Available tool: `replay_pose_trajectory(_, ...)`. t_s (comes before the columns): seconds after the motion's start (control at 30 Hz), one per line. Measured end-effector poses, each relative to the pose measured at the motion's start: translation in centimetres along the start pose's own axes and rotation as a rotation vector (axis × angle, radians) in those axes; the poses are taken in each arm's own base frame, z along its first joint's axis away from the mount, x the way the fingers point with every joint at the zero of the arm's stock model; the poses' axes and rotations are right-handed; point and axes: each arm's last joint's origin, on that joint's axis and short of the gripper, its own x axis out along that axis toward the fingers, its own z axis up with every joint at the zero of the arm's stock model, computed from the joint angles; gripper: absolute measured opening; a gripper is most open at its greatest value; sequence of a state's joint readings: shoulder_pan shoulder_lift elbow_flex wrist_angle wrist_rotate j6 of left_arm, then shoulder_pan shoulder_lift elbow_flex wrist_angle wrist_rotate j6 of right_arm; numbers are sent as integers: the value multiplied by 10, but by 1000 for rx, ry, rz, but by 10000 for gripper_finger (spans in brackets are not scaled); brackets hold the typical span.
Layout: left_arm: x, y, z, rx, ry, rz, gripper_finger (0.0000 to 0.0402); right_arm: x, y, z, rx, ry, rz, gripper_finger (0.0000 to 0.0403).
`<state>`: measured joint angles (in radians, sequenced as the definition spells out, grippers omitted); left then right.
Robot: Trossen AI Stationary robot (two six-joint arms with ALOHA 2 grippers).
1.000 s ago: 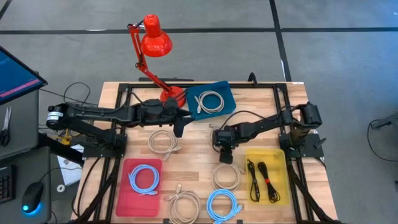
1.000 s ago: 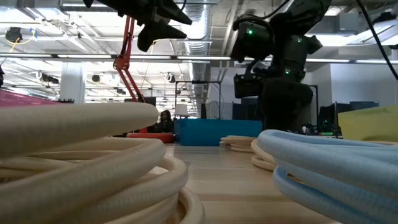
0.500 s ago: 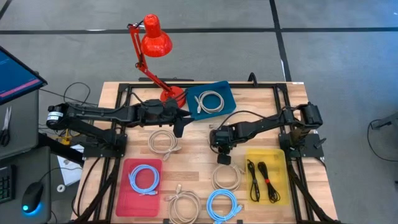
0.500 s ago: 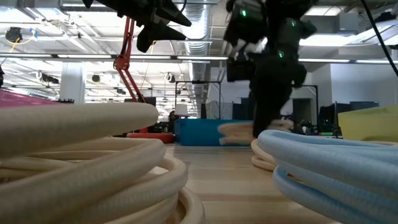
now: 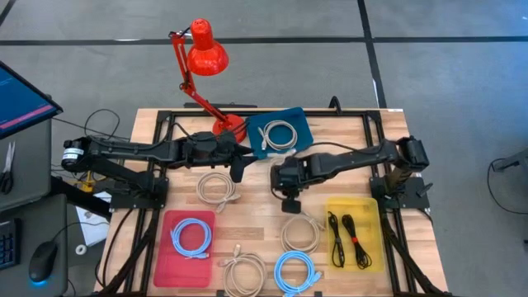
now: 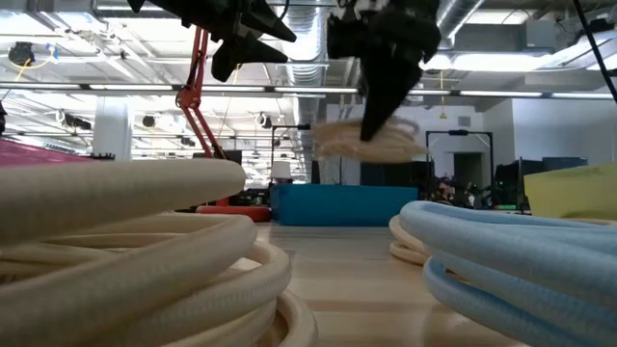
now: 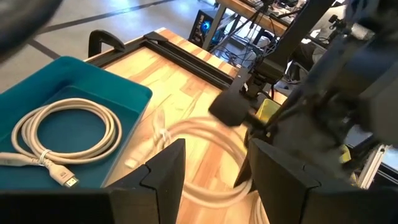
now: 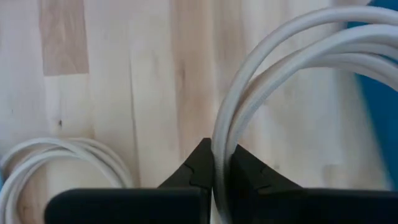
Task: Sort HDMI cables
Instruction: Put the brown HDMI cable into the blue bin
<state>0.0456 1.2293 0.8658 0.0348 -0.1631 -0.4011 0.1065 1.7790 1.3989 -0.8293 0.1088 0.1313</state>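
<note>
Wooden table (image 5: 256, 216); right fingers (image 8: 214, 169) pinch beige-white coil (image 6: 371, 143), held roughly flat.

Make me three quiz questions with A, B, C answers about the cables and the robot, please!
1. Where are the black cables? A the floor; B a drawer; C the yellow tray.
2. How many light-blue coils show? A two; B one; C five.
3. The right end effector is: A open, empty; B shut on a beige coil; C out of sight.
Answers: C, both bundles lie in yellow; A, one in the red tray, one on the table; B, its fingers pinch the coil.
</note>
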Motion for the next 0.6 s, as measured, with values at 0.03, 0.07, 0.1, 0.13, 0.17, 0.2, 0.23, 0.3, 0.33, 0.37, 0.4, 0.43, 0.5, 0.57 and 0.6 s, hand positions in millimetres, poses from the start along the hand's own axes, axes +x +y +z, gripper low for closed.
replay_pose_trajectory(0.03, 0, 0, 0, 0, 1, 0, 176, -5, -2, 3, -15, -4, -13, 16)
replay_pose_trajectory(0.07, 0, 0, 0, 0, 1, 0, 176, -10, -4, 6, -28, -11, -25, 16)
replay_pose_trajectory(0.1, 0, 0, 0, 0, 1, 0, 176, -14, -6, 9, -40, -18, -38, 16)
replay_pose_trajectory(0.13, 0, 0, 0, 0, 1, 0, 176, -17, -9, 12, -47, -25, -53, 16)
replay_pose_trajectory(0.17, 0, 0, 0, 0, 1, 0, 176, -20, -13, 15, -55, -35, -66, 16)
replay_pose_trajectory(0.2, 0, 0, 0, 0, 1, 0, 176, -23, -17, 17, -59, -45, -78, 16)
replay_pose_trajectory(0.23, 0, 0, 0, 0, 1, 1, 176, -25, -22, 20, -60, -53, -90, 16)
replay_pose_trajectory(0.3, 0, 0, 0, 0, 1, 1, 176, -27, -34, 23, -60, -65, -105, 16)
replay_pose_trajectory(0.33, 0, 0, 0, 0, 1, 1, 176, -28, -40, 25, -59, -69, -112, 16)
replay_pose_trajectory(0.37, 0, 0, 0, 0, 1, 0, 176, -28, -46, 25, -56, -70, -120, 16)
replay_pose_trajectory(0.4, 0, 0, 0, 0, 1, 0, 176, -28, -53, 25, -52, -68, -127, 16)
replay_pose_trajectory(0.43, 0, 0, 0, 1, 1, 1, 176, -27, -60, 25, -49, -65, -135, 16)
replay_pose_trajectory(0.5, 0, 0, 0, 1, 1, 1, 176, -27, -74, 25, -42, -58, -152, 16)
replay_pose_trajectory(0.57, 0, 0, 0, 0, 1, 0, 176, -26, -89, 24, -27, -54, -167, 16)
replay_pose_trajectory(0.6, 0, 0, 0, 1, 2, 0, 176, -26, -96, 23, -20, -55, -174, 16)
